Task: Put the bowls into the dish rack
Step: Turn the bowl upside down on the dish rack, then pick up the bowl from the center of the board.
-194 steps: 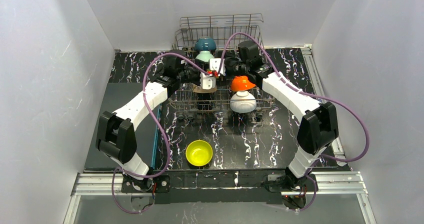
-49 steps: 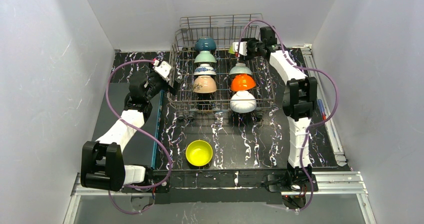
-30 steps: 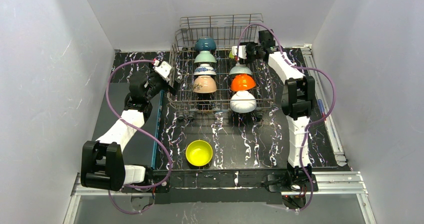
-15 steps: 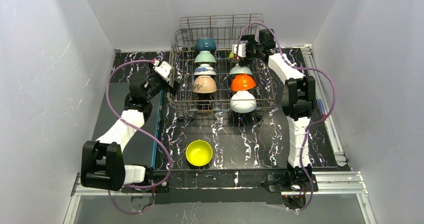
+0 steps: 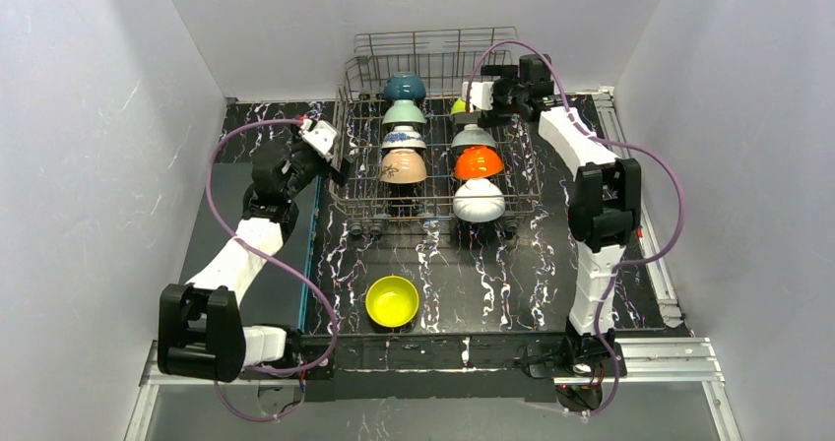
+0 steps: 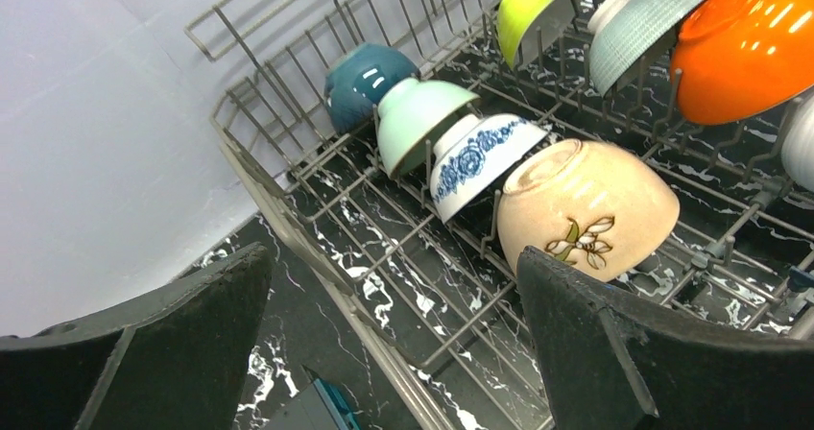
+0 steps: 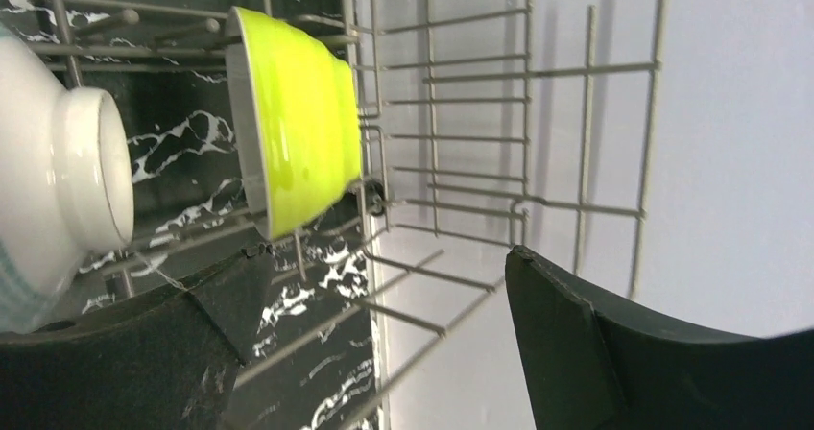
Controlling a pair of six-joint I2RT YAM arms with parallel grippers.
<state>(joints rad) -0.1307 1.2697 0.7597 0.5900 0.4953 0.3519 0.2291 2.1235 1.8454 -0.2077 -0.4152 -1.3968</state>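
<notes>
Overhead, rack: the grey wire dish rack point(image 5: 433, 35) stood at the far middle of the black marbled worktop point(image 5: 473, 274).
Overhead, left row: far to near, the teal-blue bowl point(image 5: 404, 87), mint bowl point(image 5: 404, 113), blue-patterned bowl point(image 5: 403, 138) and tan bowl point(image 5: 403, 166) leaned among the tines.
Overhead, right row: far to near, the racked yellow-green bowl point(image 5: 458, 106), pale ribbed bowl point(image 5: 473, 137), orange bowl point(image 5: 478, 162) and white bowl point(image 5: 479, 201).
Overhead, outside the rack: the loose yellow-green bowl point(image 5: 392, 300) sat mouth up by the worktop's near edge, well apart from the rack.
Overhead, arms: the left claw point(image 5: 335, 157) hung at the rack's left side; the right claw point(image 5: 463, 101) was over its far right part.
Left wrist: the left claw was released, fingers point(image 6: 144, 353) spread wide with nothing between them, and the left row lay beyond.
Right wrist: the right claw was released and empty. The racked yellow-green bowl stood on edge between tines, apart from the fingers point(image 7: 614, 353), beside the pale ribbed bowl's foot.
</notes>
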